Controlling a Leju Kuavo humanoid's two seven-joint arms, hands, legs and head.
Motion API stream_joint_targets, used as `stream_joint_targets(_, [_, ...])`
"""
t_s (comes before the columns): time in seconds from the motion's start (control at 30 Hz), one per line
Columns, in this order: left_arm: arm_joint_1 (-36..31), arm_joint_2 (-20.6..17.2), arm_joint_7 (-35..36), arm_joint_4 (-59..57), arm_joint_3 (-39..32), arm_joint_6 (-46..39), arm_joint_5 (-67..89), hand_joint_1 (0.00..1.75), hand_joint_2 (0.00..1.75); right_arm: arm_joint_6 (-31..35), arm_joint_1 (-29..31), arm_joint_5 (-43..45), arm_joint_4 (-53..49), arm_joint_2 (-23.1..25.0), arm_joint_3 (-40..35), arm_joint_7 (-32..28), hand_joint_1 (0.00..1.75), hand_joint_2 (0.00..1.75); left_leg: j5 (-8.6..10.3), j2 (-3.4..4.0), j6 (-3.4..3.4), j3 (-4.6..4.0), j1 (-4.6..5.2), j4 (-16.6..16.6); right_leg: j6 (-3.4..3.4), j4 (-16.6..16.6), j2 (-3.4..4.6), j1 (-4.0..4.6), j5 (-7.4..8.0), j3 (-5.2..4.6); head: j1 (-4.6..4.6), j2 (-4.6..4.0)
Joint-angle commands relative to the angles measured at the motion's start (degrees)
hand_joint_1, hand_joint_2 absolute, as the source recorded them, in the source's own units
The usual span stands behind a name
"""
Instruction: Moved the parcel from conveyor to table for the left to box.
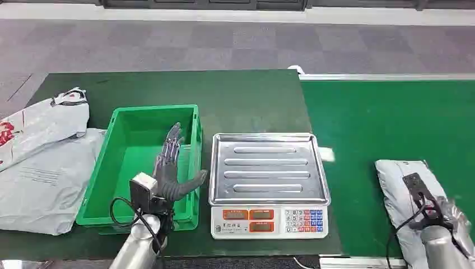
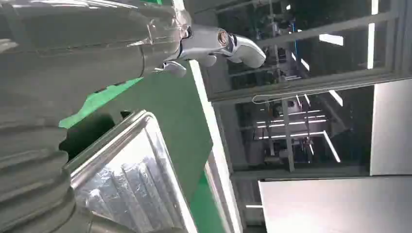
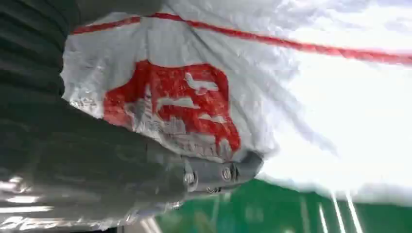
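A grey plastic parcel [image 1: 396, 185] lies on the green conveyor [image 1: 392, 112] at the near right. My right hand [image 1: 445, 217] is at its near end, open against it. In the right wrist view the parcel [image 3: 204, 73] is white with a red print, and the thumb [image 3: 218, 174] is pressed against it. My left hand [image 1: 171, 162] hovers over the green box [image 1: 120, 162] on the dark table [image 1: 252, 101], fingers stretched out and holding nothing. In the left wrist view one finger [image 2: 233, 42] points off past the table.
A weighing scale [image 1: 268, 168] with a steel tray and keypad stands between the box and the conveyor; its tray [image 2: 126, 184] lies close by my left hand. Two grey mail bags [image 1: 45, 168] lie at the table's left end.
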State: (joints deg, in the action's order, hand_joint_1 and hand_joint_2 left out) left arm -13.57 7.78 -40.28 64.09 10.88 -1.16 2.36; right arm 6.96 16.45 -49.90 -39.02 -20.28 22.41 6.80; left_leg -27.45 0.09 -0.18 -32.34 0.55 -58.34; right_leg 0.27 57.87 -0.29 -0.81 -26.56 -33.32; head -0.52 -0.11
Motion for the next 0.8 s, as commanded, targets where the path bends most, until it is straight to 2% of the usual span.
stream_joint_targets(0.03, [-3.27,-1.73,0.28,-5.43,1.35,0.07,-0.28,0.00,1.75,-9.83,-0.43,-2.21,11.80,-2.19,-5.85,-0.54,0.00,1.75,0.03,-0.11,-0.06,0.15,-0.13,0.07,-0.03,-0.18,-0.08,0.13,0.04,0.22,0.00,0.00])
stream_joint_targets(0.37, [-2.64,-1.74,0.28,-4.90,1.20,-0.02,-0.83,0.00,1.75,-11.34,-1.32,-2.99,10.46,-2.01,-6.79,-0.76,0.00,1.75,0.27,-0.29,-0.05,0.33,-0.24,0.36,0.03,-0.70,-0.26,0.25,0.25,0.59,0.00,0.00])
stream_joint_targets(0.4, [-2.45,-1.78,0.28,-4.62,1.22,-0.33,-0.76,0.00,1.75,-11.29,-1.35,-2.60,9.92,-1.75,-6.60,-1.69,0.21,1.75,0.20,-0.28,-0.02,0.36,-0.29,0.26,0.04,-0.66,-0.26,0.30,0.20,0.68,0.00,0.00])
stream_joint_targets(0.43, [-1.97,-2.02,0.28,-4.05,1.29,-1.20,-0.53,0.00,1.75,-10.17,-0.69,-2.59,8.82,-0.86,-6.70,-2.63,1.75,1.75,0.14,-0.24,0.01,0.37,-0.28,0.15,0.04,-0.54,-0.23,0.29,0.14,0.69,-0.02,0.00])
stream_joint_targets(0.63, [0.04,-2.20,0.28,-1.95,1.17,-1.43,-0.68,0.00,1.75,-2.43,-0.47,-0.13,1.40,3.28,-4.96,-7.33,1.75,1.75,-0.05,0.19,0.16,0.65,-0.39,0.02,0.21,-0.63,0.17,0.37,0.18,1.02,0.00,0.00])
stream_joint_targets(0.8, [0.22,-2.10,0.28,-1.70,1.24,-1.56,-0.63,0.00,1.75,-0.78,-1.18,0.47,-0.94,3.64,-4.42,-8.62,1.75,1.75,0.05,0.14,0.25,0.48,-0.21,0.04,0.30,-0.60,0.13,0.19,0.24,0.85,0.00,0.00])
